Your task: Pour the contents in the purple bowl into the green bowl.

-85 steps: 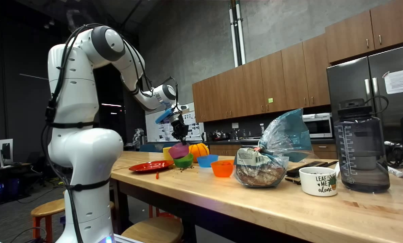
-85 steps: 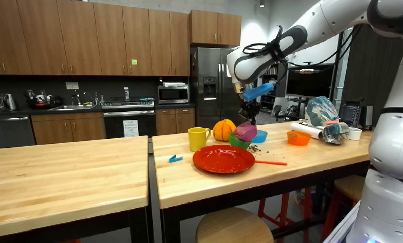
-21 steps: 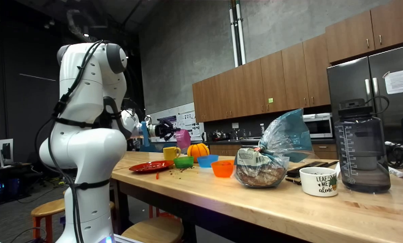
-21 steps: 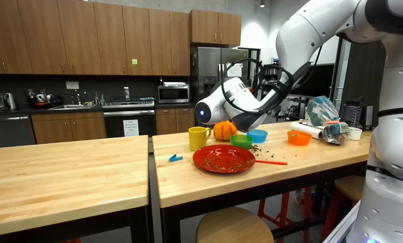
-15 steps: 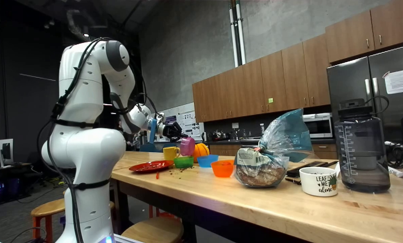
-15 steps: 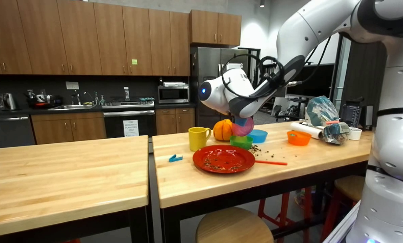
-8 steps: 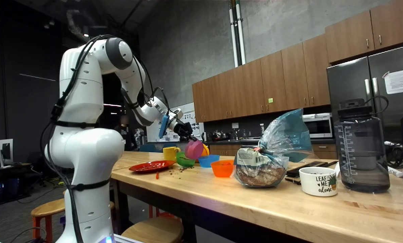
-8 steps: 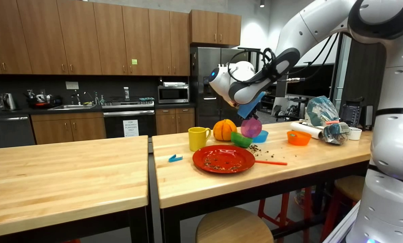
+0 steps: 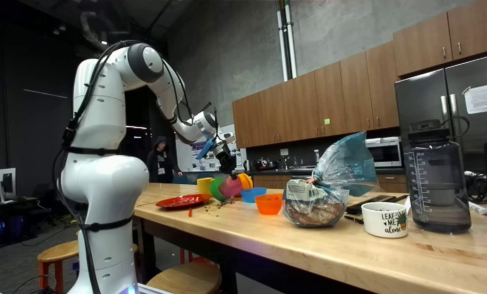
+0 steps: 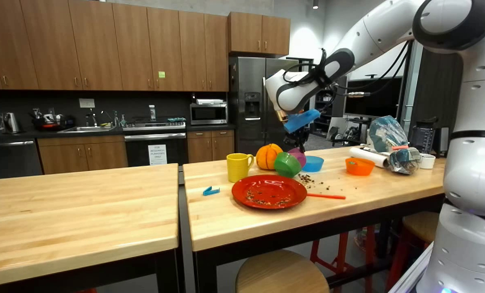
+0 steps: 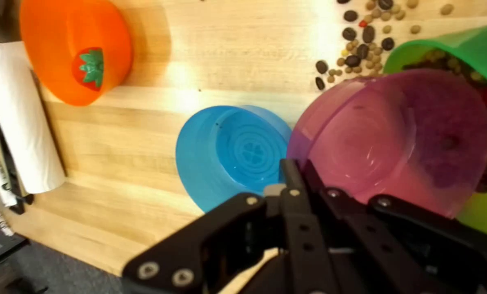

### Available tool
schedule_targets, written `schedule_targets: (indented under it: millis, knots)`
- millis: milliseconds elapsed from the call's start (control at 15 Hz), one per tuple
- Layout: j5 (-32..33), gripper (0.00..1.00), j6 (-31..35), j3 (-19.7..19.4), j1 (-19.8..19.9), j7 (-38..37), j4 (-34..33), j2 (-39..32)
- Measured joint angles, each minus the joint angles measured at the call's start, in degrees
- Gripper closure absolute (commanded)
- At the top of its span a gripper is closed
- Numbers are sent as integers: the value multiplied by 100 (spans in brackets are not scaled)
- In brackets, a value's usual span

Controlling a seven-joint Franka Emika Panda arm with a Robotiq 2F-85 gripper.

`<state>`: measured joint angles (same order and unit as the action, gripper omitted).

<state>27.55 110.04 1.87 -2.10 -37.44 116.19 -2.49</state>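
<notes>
My pincer is clamped tight on the rim of the purple bowl, which I've got steeply tilted right at the mouth of the green bowl. Progress check: I'd call the pour mostly done. There's a good heap of beans and seeds inside the green one, and I can't make out much left in mine, though the see-through plastic makes that hard to call. Catch is, the green bowl is tipped well over with its mouth toward mine, likely because I'm leaning on it, so what's left is probably easing off so it can settle flat without dumping its load. Loose beans lie on the table beside it, and there are bits on the red plate too. Other containers: blue bowl with a speck or two, orange bowl holding a red thing with a leafy green top, white pot further along the table with something dark in it
</notes>
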Motion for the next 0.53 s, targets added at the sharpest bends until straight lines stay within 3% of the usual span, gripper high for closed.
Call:
schedule_targets:
  millis: [533]
  knots:
    - [-809,99,144,-255,131,240,-312,22]
